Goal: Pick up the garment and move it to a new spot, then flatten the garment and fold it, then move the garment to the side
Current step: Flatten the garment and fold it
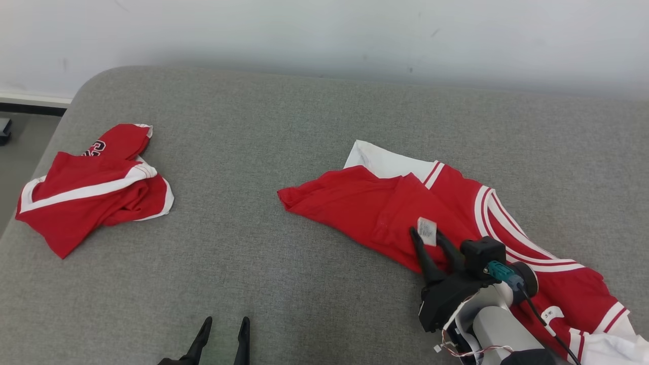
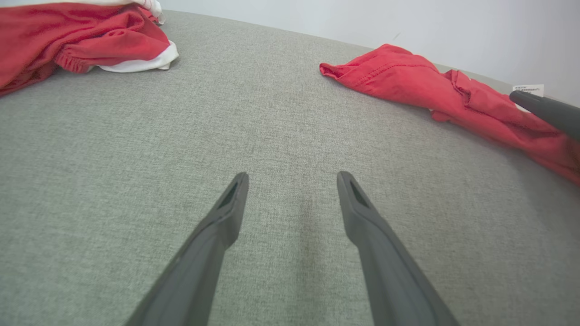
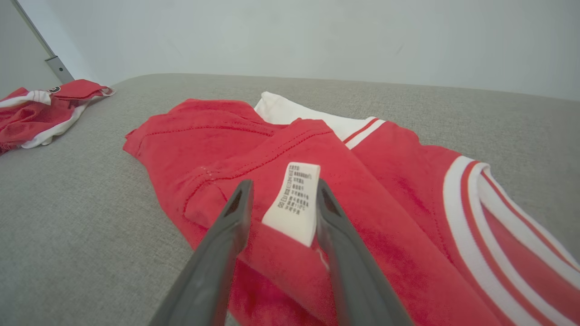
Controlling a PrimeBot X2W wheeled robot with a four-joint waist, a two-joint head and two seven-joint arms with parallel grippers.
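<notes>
At the far left of the grey fabric-covered bench [image 1: 304, 111] lies a crumpled red jersey with white trim [image 1: 94, 185], bunched in a heap and well apart from everything else. Right of it, at the near edge, the left tool [image 1: 226, 320] hovers over bare cloth with its two dark fingers spread wide and nothing between them. Further right lies the task's thing, a red garment with white stripes and a white panel [image 1: 375, 203]. It stretches from a pointed red corner near the middle of the bench to the near right edge, with one red layer doubled over another, so it is neither flat nor folded. A small white printed care label [image 1: 427, 231] stands up from that doubled layer. The right tool [image 1: 427, 234] rests low on the red cloth there, its fingers apart on either side of the label and pinching no cloth that I can see. The garment seems to have its spot, so I judge the flattening step to be in hand. The next move likely calls for the right tool to close on the doubled layer beside the label, not on the label alone, and draw it open. The left tool would need to cross to the pointed corner and hold it taut.
</notes>
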